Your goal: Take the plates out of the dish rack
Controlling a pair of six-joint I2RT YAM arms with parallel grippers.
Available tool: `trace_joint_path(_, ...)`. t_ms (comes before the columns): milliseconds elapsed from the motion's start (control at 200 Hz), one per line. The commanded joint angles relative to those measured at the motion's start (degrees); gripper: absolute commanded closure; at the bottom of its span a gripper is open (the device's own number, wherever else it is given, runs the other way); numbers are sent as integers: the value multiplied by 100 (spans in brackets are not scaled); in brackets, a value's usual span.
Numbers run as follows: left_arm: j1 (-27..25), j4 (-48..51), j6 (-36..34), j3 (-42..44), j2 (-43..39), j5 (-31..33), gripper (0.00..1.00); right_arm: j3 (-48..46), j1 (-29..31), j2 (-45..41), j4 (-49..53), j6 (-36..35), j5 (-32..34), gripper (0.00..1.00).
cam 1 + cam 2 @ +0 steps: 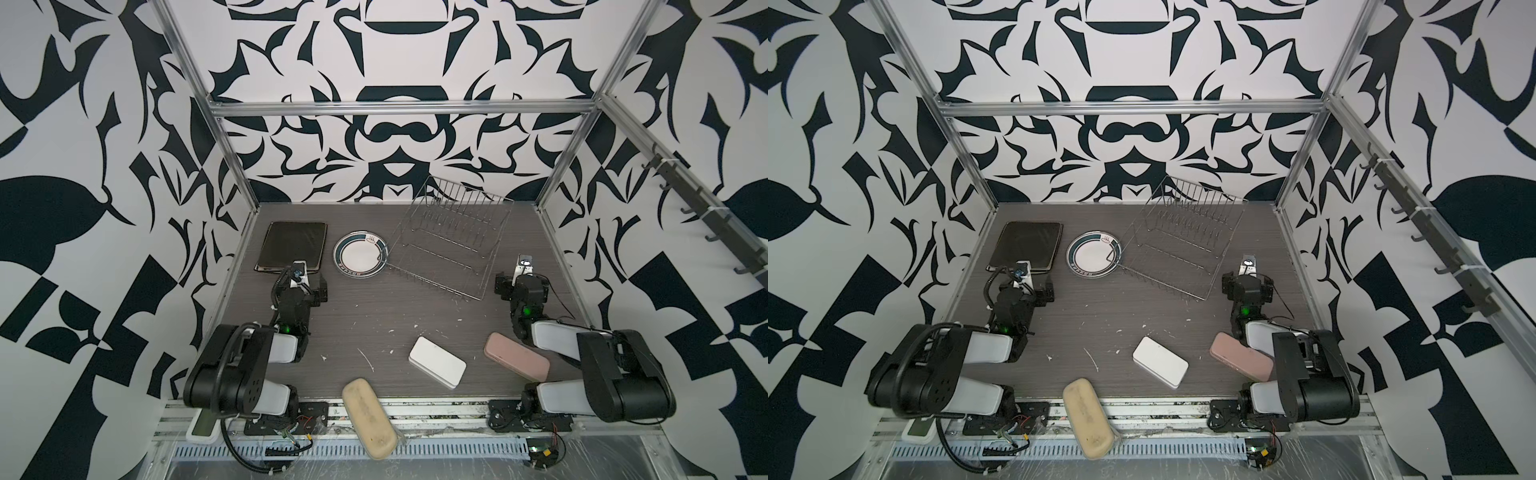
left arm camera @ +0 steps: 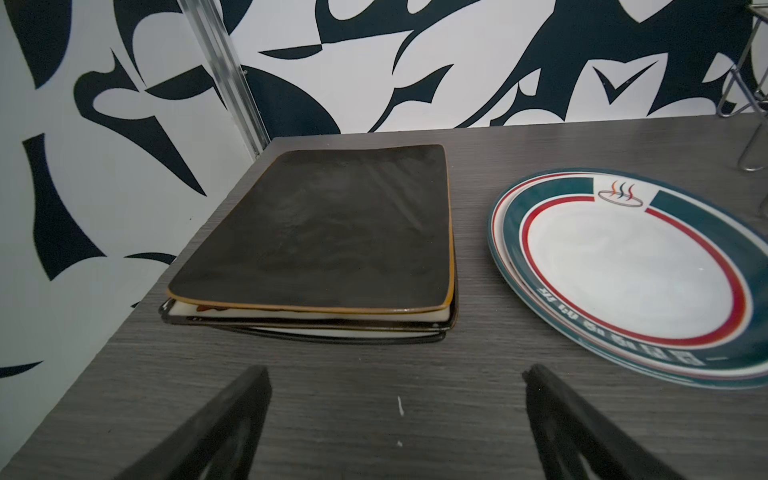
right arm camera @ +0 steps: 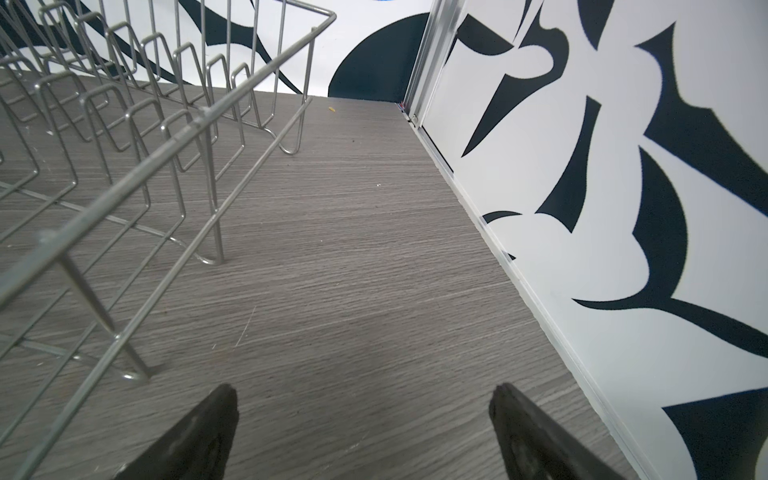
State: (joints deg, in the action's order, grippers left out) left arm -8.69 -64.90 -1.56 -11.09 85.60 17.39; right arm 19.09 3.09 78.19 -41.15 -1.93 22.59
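**Table** (image 1: 374, 324): grey wood-grain top, scuffed with pale flecks, seen in all four views.

**Rack** (image 1: 449, 245): silver wire, standing at the back right of the table and turned at an angle to its edges. Both top views agree (image 1: 1183, 245). In the right wrist view its prongs and side rail (image 3: 124, 137) are sharp and upright. All plates in view lie on the table, outside the rack and to its left.

**Square stack** (image 1: 293, 245): back left, flat on the table. In the left wrist view a black plate (image 2: 324, 216) with an orange edge lies on top. A white plate (image 2: 316, 313) lies under it, and a dark rim shows lowest.

**Round plates** (image 1: 360, 253): two, stacked slightly offset, with green and red rings (image 2: 631, 270). They lie between the stack and the rack. The rack's near-left corner overlaps their rim in both top views; contact cannot be confirmed.

**Beige case** (image 1: 369, 417): overhangs the table's front edge.

**White box** (image 1: 437, 362): front centre, flat.

**Pink case** (image 1: 516, 357): front right, against the right arm.

**Left gripper** (image 2: 399, 415): jaws spread wide and holding nothing, just short of the stack's near edge.

**Right gripper** (image 3: 361, 432): jaws spread wide and holding nothing, over bare table just beside the rack's right side.
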Motion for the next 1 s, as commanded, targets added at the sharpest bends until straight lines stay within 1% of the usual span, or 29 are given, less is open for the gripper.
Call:
trace_joint_path(0, -1, -1542, -128, 219, 605, -72, 1, 7, 5, -18, -244, -81, 45, 1)
trace_joint_path(40, 3, -1687, -147, 253, 766, -168, 1, 36, 6, -36, -156, -58, -18, 1)
trace_joint_path(110, 0, -1674, -144, 194, 800, -130, 1, 111, 7, -171, 184, 68, -186, 1)
trace_joint_path(195, 7, -1615, -145, 156, 792, -117, 1, 45, 12, -273, 175, 161, -285, 1)
trace_joint_path(325, 1, -1169, -126, -24, 693, -18, 1, -9, 3, -297, 116, 273, -482, 1)
trace_joint_path(390, -1, -826, -91, -135, 597, 44, 1, 32, 3, -287, 141, 455, -745, 1)
trace_joint_path(445, 6, -750, -73, -150, 571, 50, 1, 139, 9, -201, 181, 548, -922, 1)
trace_joint_path(575, 3, -777, -81, -169, 607, 63, 1, 205, 7, 210, -276, 489, -907, 1)
trace_joint_path(660, 6, -634, -81, -238, 589, 84, 1, 181, 7, 425, -476, 423, -1084, 1)
trace_joint_path(765, 3, -295, -56, -385, 546, 115, 1, 15, 9, 793, -1094, 395, -1099, 1)
trace_joint_path(785, 3, -218, -57, -420, 538, 123, 0, -6, 7, 872, -1196, 380, -1320, 1)
trace_joint_path(860, 2, 73, -51, -562, 519, 147, 1, -76, 12, 1126, -1598, 360, -1395, 1)
trace_joint_path(940, 3, 408, -44, -743, 515, 183, 1, 5, 14, 1023, -1252, 326, -1473, 1)
trace_joint_path(995, 14, 586, -16, -807, 502, 180, 0, 28, 11, 1086, -1296, 316, -1549, 1)
